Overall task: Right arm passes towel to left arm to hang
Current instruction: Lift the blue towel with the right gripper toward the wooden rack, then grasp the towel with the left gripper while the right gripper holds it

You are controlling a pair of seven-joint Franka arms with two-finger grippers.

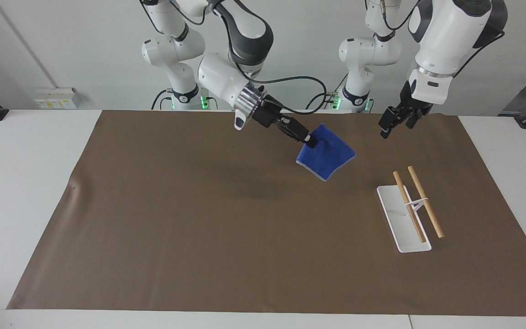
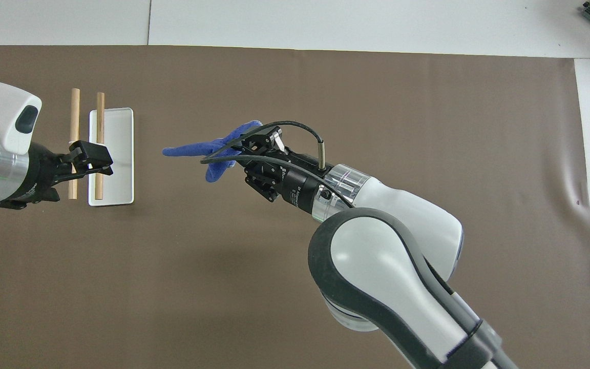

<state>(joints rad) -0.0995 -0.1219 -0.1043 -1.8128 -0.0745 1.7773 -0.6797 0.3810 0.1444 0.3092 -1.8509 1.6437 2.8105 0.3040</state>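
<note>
Towel [image 1: 326, 153], a small blue cloth with a pale stitched edge, hangs in the air from one corner, pinched in the right tool [image 1: 311, 142], whose fingers are closed tight on it. It droops over the brown mat [image 1: 199, 228] that covers the middle of the bench [image 1: 16, 183], above a spot between the mat's centre and the rack, toward the left arm's end. The right arm [image 1: 226, 82] reaches out low and slanted from its base, with a black cable looping off its wrist. The left tool [image 1: 393, 121] hovers in the air near the towel but apart from it, its fingers spread wide with nothing between them; in the overhead view it lies over the rack. The left arm [image 1: 441, 36] comes down steeply from above. The rack is a white tray [image 1: 397, 214] carrying 2 wooden rods [image 1: 425, 201], which lie side by side and parallel, joined by a thin white crosspiece. It sits on the mat near the left arm's end of the bench, farther from the robots than the towel's hanging spot.
</note>
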